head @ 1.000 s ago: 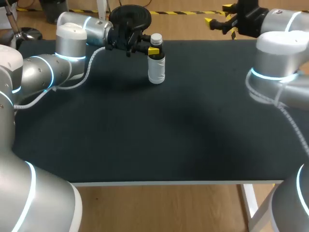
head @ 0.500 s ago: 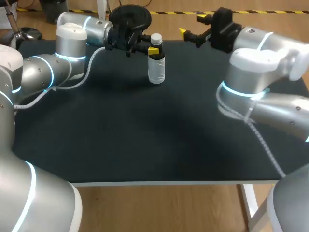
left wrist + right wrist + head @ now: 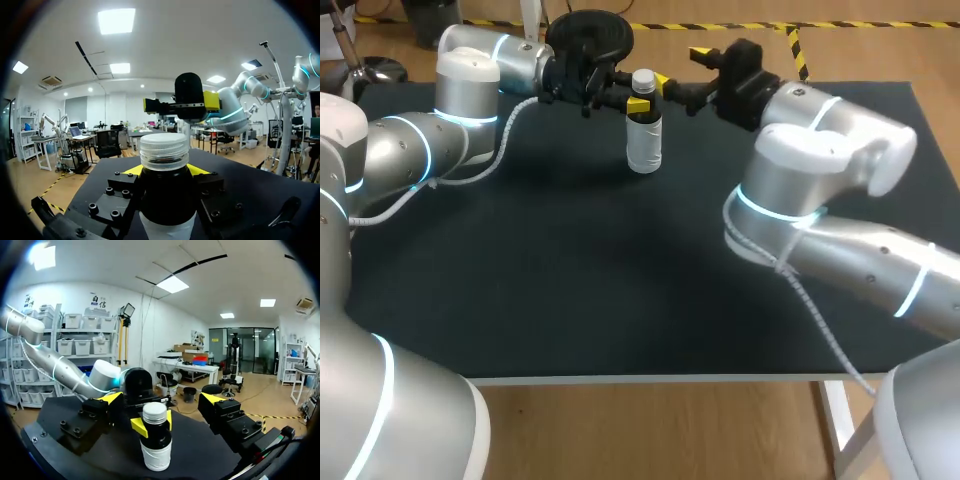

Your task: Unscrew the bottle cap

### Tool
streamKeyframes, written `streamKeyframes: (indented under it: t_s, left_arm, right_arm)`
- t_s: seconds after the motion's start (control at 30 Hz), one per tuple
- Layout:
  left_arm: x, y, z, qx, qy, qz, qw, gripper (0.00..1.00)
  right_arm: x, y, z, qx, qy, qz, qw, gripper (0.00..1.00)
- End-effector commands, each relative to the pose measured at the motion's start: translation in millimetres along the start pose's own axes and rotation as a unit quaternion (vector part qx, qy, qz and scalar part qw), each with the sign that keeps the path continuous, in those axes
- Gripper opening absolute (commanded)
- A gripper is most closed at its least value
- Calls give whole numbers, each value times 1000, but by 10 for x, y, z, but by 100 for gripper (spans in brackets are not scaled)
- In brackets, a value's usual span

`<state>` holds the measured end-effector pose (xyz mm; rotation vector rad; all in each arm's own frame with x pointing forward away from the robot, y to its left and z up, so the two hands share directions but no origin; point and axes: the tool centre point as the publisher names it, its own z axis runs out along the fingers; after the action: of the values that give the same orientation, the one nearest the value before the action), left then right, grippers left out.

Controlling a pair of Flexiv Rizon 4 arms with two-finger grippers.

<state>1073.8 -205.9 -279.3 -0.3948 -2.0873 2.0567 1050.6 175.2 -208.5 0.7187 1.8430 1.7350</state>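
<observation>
Approach step: the bottle (image 3: 644, 140), upright at the worktop's (image 3: 620, 280) far side, is clamped below its cap (image 3: 643, 79) by the left fingers (image 3: 638, 105); the right fingers (image 3: 661, 83), spread wide and empty, must next be centred on the cap.

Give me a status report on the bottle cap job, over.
Left gripper shut on bottle at the neck, bottle upright. Right gripper open, just short of the cap. Cap on. Nothing in the way.
</observation>
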Motion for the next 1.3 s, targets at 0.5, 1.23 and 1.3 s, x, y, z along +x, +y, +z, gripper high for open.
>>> streamKeyframes:
  t_s: [0.5, 1.23, 1.3]
  left_arm:
    - [-70, 32, -22, 3, 56, 0, 998, 0]
    - [-70, 32, -22, 3, 56, 0, 998, 0]
    - [-70, 32, -22, 3, 56, 0, 998, 0]
  right_arm:
    - [184, -67, 313, -14, 2, 11, 1000, 100]
    - [204, -244, 504, 10, 21, 23, 999, 100]
    - [204, -251, 512, 11, 21, 23, 999, 100]
